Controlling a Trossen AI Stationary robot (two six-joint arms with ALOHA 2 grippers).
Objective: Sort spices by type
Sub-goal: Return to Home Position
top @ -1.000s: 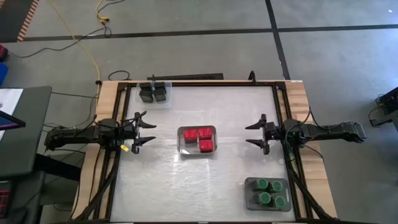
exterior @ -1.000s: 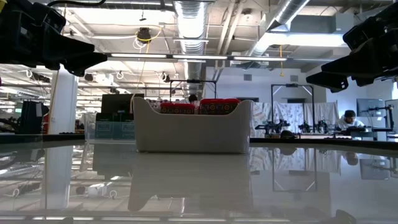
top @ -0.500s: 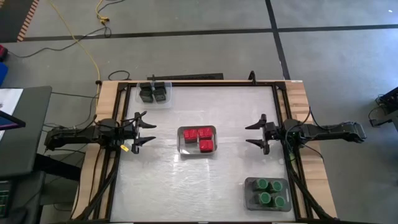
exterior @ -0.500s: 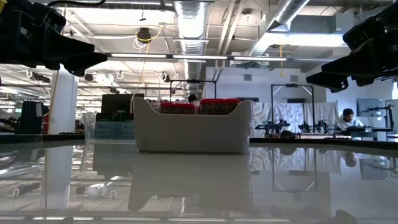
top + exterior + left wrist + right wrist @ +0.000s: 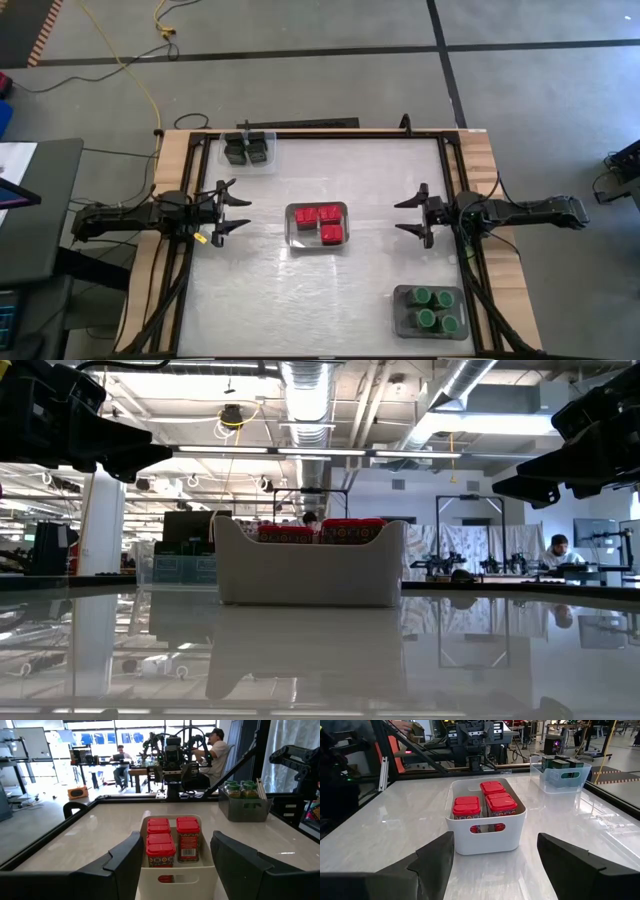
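White table (image 5: pixel 380 190), sorting looks done.
Green spices (image 5: pixel 427 318) lower right in the dark bin (image 5: pixel 398 310), red spices (image 5: pixel 326 214) centre in the grey bin (image 5: pixel 291 226), black spices (image 5: pixel 236 152) upper left in the clear bin (image 5: pixel 270 162). Left end effector (image 5: pixel 243 212) and right end effector (image 5: pixel 400 216) are part open, empty. I'd fear a low homing sweep clipping the grey bin. Nothing moved since a second ago.
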